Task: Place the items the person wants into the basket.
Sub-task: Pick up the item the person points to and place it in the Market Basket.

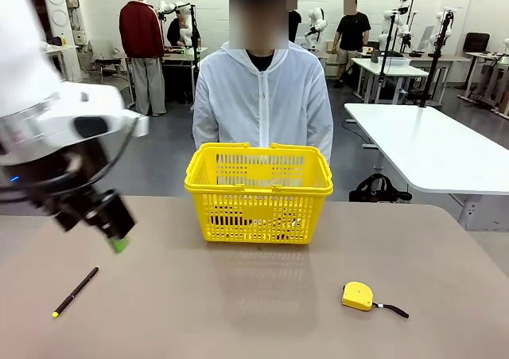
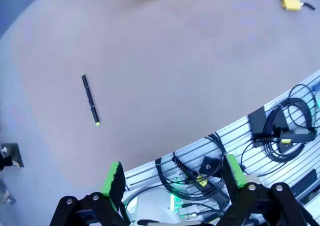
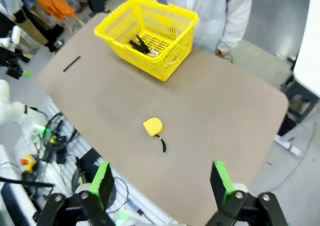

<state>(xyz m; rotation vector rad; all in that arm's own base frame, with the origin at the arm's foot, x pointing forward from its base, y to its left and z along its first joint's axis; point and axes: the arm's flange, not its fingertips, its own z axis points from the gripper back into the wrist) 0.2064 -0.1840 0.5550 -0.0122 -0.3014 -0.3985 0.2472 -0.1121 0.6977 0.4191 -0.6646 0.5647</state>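
At the far middle of the matte brown surface (image 1: pixel 262 295), the yellow plastic lattice basket (image 1: pixel 259 193) stands before the person in a white jacket (image 1: pixel 262 96). Inside it lie dark slim items (image 3: pixel 142 44), too small to identify; I judge them light, rigid and smooth, best taken across the barrel. The left tool (image 2: pixel 172 178) and right tool (image 3: pixel 161 182) hang spread and empty.

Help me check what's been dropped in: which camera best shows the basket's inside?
The right wrist view: it looks down into the basket, showing dark items on its floor. The front view shows the lattice side, contents barely visible. The left wrist view catches a yellow corner at the top edge.
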